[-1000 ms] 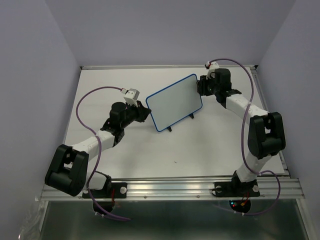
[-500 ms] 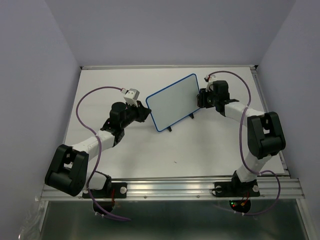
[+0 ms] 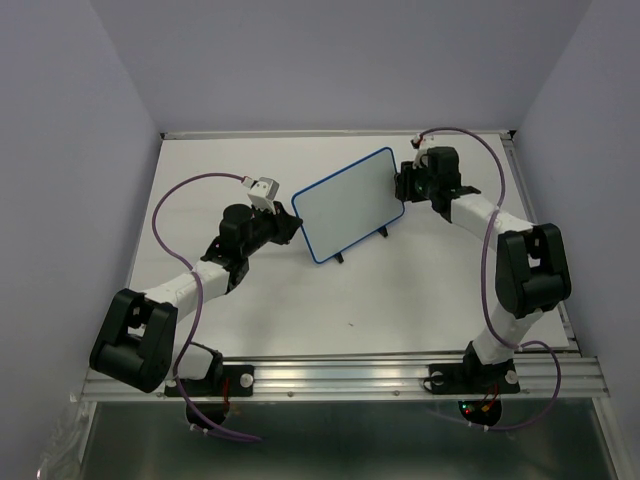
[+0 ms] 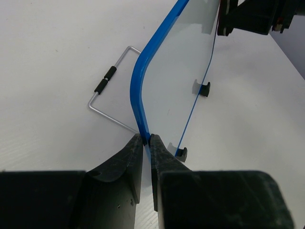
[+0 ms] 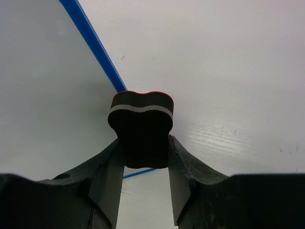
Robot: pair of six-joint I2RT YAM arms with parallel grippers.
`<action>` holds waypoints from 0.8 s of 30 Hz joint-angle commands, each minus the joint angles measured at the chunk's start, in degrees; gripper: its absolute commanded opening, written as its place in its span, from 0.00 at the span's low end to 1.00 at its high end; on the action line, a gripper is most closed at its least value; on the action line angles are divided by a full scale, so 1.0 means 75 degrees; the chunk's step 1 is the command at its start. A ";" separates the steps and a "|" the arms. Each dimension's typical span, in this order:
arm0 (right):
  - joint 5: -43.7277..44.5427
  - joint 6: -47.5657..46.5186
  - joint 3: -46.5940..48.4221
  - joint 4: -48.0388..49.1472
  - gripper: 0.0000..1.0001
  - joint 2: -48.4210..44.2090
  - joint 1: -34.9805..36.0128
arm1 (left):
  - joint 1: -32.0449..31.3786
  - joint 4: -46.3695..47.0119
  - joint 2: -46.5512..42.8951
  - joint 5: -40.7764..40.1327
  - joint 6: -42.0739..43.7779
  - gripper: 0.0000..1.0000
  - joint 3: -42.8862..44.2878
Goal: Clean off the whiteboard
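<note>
While the left gripper [image 4: 147,140] pinches the thin blue frame of the whiteboard [image 3: 350,205] at its rounded left corner, jaws drawn almost together with only the frame's edge between them, the right gripper [image 5: 144,143] clamps a small black eraser [image 5: 140,117] between its two fingers at the board's opposite end. The whiteboard stands tilted near the middle of the white table [image 3: 420,300], toward the far side, on two small black feet [image 4: 205,89], its long side running diagonally from near left to far right between the two arms. Its white face looks clean in the overhead view. Seen from the right wrist, the eraser, black with a pale stripe and a thin red top layer, sits right over the blue frame where the board's surface meets the table behind; whether it presses on the frame cannot be told. From the left wrist, a bent wire stand [image 4: 108,80] with two short black sleeves shows behind the whiteboard, propping it up.
</note>
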 commanded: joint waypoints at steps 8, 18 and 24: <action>-0.0428 -0.0044 0.0583 0.0154 0.01 0.0040 0.0034 | -0.0088 -0.0163 0.0069 -0.0126 0.0280 0.00 0.0016; -0.0544 0.0050 -0.0520 0.0318 0.01 0.0274 0.0034 | -0.0088 -0.0163 0.0116 -0.0126 0.0280 0.00 0.0039; -0.0358 -0.0184 -0.0286 0.0271 0.01 0.0239 0.0350 | -0.0088 -0.0163 0.0116 -0.0091 0.0269 0.00 0.0051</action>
